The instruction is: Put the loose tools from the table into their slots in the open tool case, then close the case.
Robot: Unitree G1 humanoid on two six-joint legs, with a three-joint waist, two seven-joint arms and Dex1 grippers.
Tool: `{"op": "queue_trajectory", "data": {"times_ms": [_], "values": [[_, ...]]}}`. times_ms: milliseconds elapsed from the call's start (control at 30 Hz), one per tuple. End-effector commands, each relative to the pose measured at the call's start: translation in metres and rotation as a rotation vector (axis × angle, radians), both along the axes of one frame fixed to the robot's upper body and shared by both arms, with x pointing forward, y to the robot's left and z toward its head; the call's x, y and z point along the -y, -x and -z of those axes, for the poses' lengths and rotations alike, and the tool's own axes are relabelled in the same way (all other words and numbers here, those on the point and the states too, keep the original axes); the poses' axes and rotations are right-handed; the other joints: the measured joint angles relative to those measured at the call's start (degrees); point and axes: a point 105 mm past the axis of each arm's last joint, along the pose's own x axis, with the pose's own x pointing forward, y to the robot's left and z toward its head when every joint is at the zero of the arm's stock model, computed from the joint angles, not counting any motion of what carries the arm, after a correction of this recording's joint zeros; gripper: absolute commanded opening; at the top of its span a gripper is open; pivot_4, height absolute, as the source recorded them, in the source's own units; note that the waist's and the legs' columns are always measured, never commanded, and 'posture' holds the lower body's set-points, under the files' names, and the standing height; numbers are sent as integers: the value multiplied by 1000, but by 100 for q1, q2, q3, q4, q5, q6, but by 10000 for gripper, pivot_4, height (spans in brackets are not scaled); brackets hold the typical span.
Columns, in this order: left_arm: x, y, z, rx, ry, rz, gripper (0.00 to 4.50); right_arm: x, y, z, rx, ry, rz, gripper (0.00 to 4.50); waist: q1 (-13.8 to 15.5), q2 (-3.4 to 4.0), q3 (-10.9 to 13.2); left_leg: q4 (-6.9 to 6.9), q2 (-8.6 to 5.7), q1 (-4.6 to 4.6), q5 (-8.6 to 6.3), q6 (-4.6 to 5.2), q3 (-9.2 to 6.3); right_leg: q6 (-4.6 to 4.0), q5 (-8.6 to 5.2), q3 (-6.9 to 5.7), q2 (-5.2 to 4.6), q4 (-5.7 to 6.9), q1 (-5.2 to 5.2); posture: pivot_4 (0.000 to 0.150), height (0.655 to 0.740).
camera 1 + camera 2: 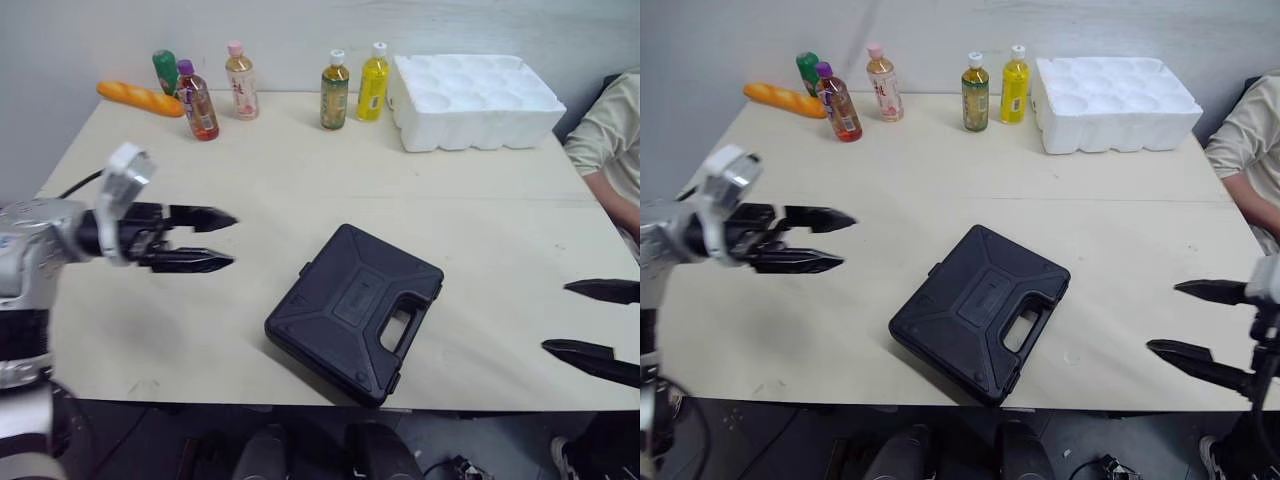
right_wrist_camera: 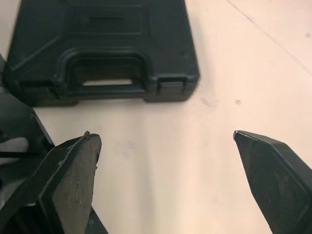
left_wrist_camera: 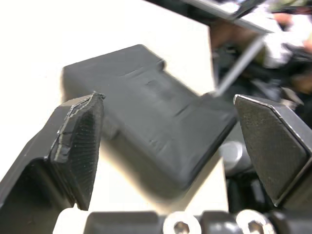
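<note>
On the far left, the left gripper hangs over the pale table, its two black fingers spread apart with nothing between them, pointing toward the middle of the table. Behind it, along the back edge, a loaf of bread lies on its side, with a green bottle just behind its right end. Next along the back stand a bottle with a purple cap, a bottle with a pink cap, then, after a gap, a bottle of brown drink and a yellow bottle side by side. In the middle, near the front edge, the black tool case lies flat and turned at an angle, its lid down and its handle cut-out on the side facing the right gripper. At the back right sits a white foam tray with round hollows. The right gripper is at the front right, apart from the case, its fingers wide open and empty. A person's sleeved arm rests at the right edge.
</note>
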Motion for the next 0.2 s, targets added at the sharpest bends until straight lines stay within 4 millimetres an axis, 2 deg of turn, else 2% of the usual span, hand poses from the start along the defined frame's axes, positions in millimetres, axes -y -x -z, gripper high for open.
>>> {"op": "queue_trajectory", "data": {"times_ms": [33,200], "values": [[-20,2,3,51,-67,-69,44753,7,-2,-10,45,27,-5,45000,16,4,2,-1,0,0,0,0,1,-1,0,0,-3,-2,0,1500,7400],[-23,7,1,68,-43,-74,44753,2,-13,-6,44,8,-42,45000,55,-6,9,1,0,-3,-1,-1,-2,-3,1,-2,-15,-2,-1,1500,7400]]}}
